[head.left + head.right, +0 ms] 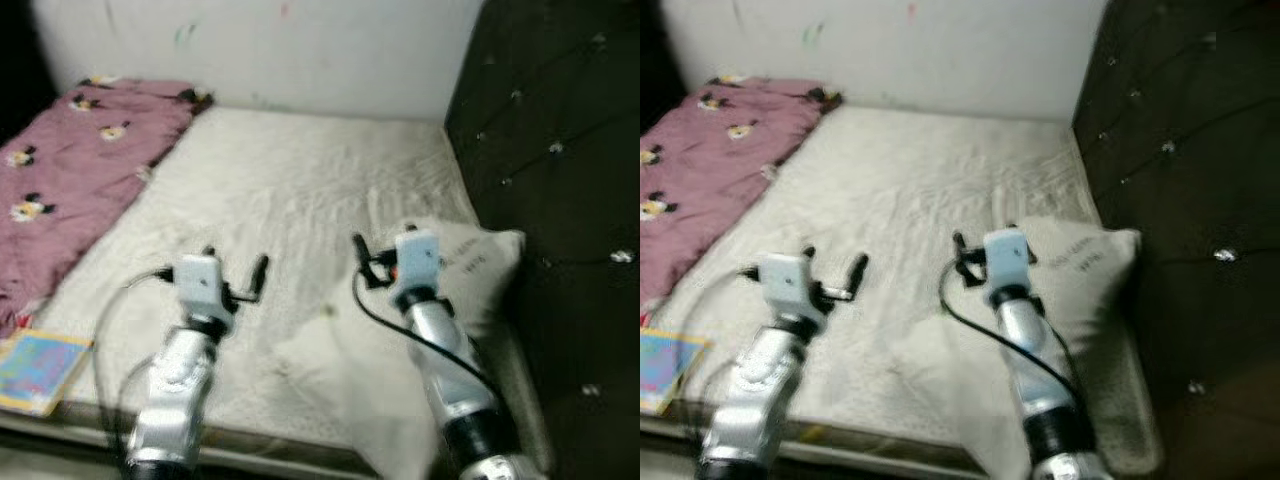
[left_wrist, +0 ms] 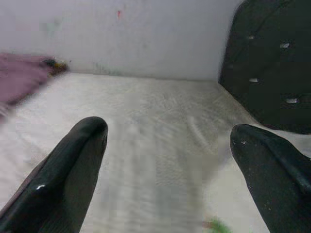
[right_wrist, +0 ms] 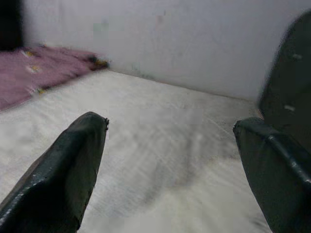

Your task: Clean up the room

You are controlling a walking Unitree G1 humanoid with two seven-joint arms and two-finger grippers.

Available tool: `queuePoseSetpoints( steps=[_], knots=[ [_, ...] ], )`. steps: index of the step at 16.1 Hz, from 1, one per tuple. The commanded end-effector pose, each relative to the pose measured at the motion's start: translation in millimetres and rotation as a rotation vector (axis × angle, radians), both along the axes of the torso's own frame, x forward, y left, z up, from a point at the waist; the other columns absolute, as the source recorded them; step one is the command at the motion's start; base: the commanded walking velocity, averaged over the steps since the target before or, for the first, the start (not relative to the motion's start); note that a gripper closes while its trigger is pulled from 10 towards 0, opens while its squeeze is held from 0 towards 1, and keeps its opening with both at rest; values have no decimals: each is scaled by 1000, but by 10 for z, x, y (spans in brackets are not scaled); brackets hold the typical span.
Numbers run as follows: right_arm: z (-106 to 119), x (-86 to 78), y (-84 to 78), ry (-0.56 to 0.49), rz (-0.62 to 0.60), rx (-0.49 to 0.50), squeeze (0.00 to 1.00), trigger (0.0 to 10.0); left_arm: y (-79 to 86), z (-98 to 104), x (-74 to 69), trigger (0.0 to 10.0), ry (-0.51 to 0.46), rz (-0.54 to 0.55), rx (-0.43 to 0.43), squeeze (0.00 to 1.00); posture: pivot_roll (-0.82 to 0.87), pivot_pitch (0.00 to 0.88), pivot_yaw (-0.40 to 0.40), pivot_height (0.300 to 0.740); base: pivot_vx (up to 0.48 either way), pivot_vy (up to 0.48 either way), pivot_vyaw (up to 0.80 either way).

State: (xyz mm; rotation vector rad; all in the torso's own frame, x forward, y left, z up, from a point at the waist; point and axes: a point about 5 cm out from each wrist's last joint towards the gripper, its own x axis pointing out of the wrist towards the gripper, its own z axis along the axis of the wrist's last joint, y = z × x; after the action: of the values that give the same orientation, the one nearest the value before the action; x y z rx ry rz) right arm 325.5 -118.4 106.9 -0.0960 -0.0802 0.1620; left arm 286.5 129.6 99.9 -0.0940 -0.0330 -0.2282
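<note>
- White mattress [image 1: 300, 190] is shown bare, bounded by a dark tufted headboard [image 1: 560, 150].
- Pink patterned blanket [image 1: 70, 170] is seen bunched at its far left corner; a pillow [image 1: 480, 265] is laid beside the headboard.
- Colourful book [image 1: 35, 370] is placed at the near left edge.
- Left gripper [image 2: 167, 141] and right gripper [image 3: 170, 131] are held spread wide above the mattress, with nothing grasped.

The left gripper [image 2: 167, 133] has its two black fingers [image 2: 73, 170] spread wide apart above a white mattress [image 2: 160, 111]. A crumpled pink blanket [image 2: 22, 77] lies at the far edge by the white wall [image 2: 136, 34]. A dark tufted headboard [image 2: 269, 63] stands beside the mattress.
</note>
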Motion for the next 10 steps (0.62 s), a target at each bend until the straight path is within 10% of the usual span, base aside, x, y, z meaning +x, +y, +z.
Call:
queuePoseSetpoints(
  steps=[1, 10],
  knots=[
    [67, 22, 83, -24, 13, 19, 0, 10000, 118, 12, 7, 10000, -3, 25, 23, 0, 27, 0, 16, 740, 0, 0, 0],
    [74, 33, 74, -24, 10, 20, 0, 10000, 110, 23, 5, 10000, -12, 17, 5, 0, 28, 0, 14, 740, 0, 0, -178]
  ],
)
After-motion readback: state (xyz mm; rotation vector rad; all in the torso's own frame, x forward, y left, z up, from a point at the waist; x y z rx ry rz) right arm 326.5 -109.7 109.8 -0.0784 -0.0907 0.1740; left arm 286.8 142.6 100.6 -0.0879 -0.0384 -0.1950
